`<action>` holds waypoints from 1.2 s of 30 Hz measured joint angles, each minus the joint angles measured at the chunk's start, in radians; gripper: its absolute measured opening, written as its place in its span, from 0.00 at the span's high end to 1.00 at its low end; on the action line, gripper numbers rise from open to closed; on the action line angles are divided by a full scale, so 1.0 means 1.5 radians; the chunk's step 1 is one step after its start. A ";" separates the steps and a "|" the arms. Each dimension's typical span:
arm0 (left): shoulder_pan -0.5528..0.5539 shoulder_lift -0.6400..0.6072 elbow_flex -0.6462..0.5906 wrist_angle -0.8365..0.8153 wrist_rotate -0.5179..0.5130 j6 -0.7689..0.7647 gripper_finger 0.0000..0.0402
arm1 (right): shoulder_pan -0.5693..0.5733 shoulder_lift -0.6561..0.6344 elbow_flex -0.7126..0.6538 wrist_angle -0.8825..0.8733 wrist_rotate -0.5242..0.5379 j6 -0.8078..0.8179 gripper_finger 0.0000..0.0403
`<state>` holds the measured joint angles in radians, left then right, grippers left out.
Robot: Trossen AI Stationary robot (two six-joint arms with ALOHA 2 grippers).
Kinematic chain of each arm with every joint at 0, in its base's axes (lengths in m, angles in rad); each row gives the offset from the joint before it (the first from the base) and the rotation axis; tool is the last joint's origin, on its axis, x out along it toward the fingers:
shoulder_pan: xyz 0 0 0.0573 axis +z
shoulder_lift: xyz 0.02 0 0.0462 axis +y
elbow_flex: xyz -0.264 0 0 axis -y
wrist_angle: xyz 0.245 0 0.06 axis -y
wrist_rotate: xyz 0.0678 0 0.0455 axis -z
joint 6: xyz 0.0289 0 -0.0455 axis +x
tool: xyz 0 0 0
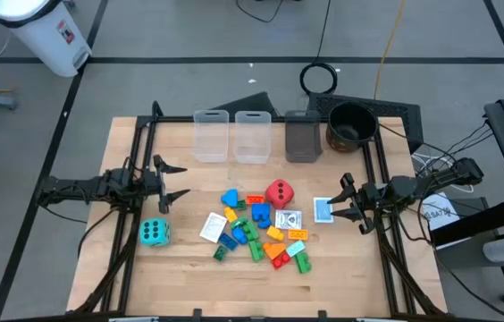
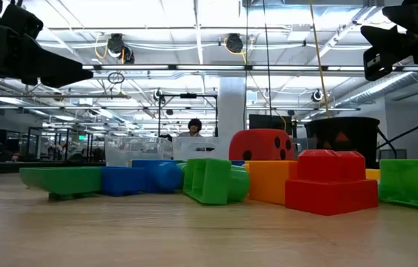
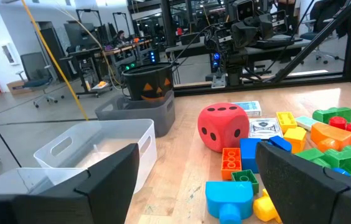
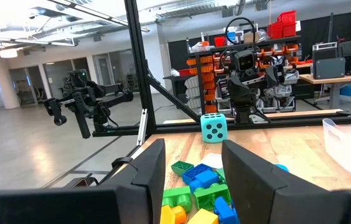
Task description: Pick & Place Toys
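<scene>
Honestly, my left gripper [image 1: 183, 182] hung wide open, empty, by left edge of wooden tabletop [image 1: 180, 259]. My right gripper [image 1: 341, 201] half-open, holding nothing, by right edge. Heap of small coloured plastic bricks [image 1: 256, 234] mid-tabletop; red black-dotted foam die [image 1: 279, 193] touching heap. Risk: tight pile, fingers might have nudged neighbours, pinched two bricks.

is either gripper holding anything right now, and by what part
Nothing is held. The left gripper and the right gripper both hang open above the table, clear of the toys.
</scene>
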<state>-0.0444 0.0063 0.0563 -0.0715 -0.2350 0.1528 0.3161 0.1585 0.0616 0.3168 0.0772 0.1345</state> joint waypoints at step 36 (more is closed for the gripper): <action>0.000 0.000 0.000 0.000 0.000 0.000 0.19 | 0.000 0.016 0.000 0.161 -0.051 0.067 0.68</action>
<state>-0.0443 0.0066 0.0566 -0.0719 -0.2348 0.1528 0.3164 0.1825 0.0616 0.5585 0.0014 0.2348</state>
